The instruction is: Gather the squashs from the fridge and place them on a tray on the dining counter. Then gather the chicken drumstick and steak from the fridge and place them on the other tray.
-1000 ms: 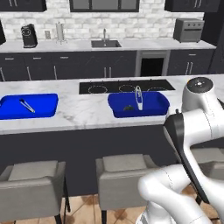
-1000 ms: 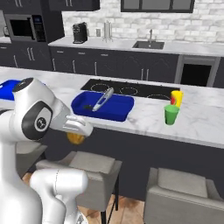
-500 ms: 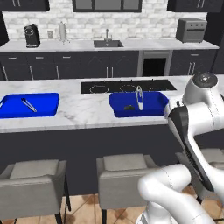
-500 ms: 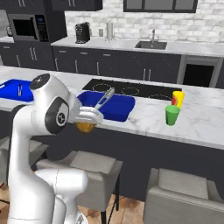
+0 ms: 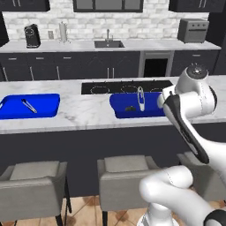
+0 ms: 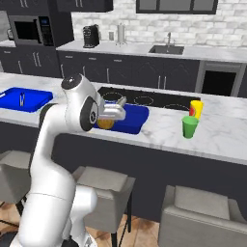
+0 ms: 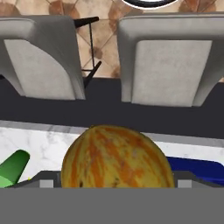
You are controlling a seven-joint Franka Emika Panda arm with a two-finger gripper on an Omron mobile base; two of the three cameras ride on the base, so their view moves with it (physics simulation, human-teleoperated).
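Inspector: The squash (image 7: pixel 117 158) sat between the wide-set jaws of the gripper (image 6: pixel 115 114), gripped, at the near rim of the tray (image 6: pixel 134 126) on the dining counter (image 6: pixel 159 131).
Reviewer: Advice?
Inspector: Carry it toward twelve o'clock, past the utensil (image 5: pixel 140 97), lower, then release.

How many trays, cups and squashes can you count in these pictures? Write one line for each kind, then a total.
Trays: 2, the tray and the other tray, both blue
Cups: 2, a green cup and a yellow cup
Squashes: 1, an orange striped squash
Total: 5
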